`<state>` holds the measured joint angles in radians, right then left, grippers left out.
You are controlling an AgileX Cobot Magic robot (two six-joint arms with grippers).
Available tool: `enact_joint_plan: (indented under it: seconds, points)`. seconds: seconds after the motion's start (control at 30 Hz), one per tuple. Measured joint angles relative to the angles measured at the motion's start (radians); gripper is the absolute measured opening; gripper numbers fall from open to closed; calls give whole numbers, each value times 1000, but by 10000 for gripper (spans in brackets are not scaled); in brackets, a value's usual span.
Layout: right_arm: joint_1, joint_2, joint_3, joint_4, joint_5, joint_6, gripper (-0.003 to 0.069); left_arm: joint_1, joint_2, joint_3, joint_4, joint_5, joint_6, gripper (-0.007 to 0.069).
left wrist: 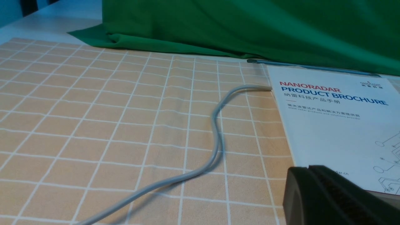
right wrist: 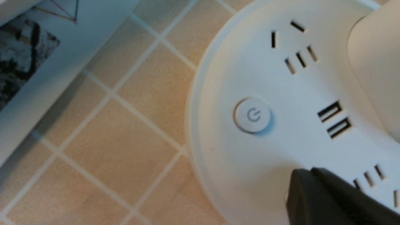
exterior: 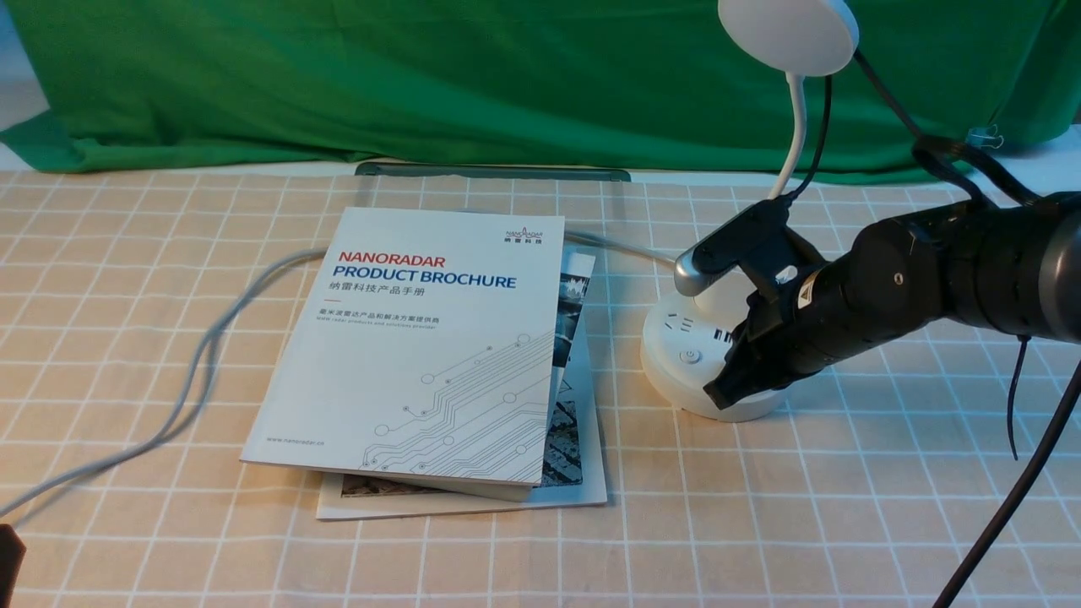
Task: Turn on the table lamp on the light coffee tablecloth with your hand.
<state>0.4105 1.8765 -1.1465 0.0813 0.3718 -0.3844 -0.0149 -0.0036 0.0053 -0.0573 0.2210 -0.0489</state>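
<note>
My hand (exterior: 718,395), pressed together, tips over the table lamp (exterior: 667,371) base, centre right. Its power button (right wrist: 252,115) lies nearby.

Only readable stuff: the white glossy paper booklet (exterior: 422,338) says "NANORADAR" in red, "PRODUCT BROCHURE" in blue, then 纳雷科技产品手册, plus www.nanoradar.cn near its bottom corner. The white round-based table lamp (right wrist: 243,72) has a power symbol on its round white button (right wrist: 253,115).

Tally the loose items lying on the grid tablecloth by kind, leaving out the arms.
Table lamp: 1
Booklets: 3, the brochure and the two beneath
Grey cable: 1
Dark flat strip: 1
Total: 6
</note>
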Motion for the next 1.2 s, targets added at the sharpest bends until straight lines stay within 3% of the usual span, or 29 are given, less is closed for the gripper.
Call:
enact_joint_plan:
  seconds: [0.43, 0.63, 1.2]
  points:
    - [0, -126, 7, -1, 37, 28, 30, 0, 0, 0, 0, 0, 0, 21]
    - [0, -375, 42, -1, 90, 66, 30, 0, 0, 0, 0, 0, 0, 21]
    - [0, -1310, 563, -1, -8, 163, 38, 0, 0, 0, 0, 0, 0, 21]
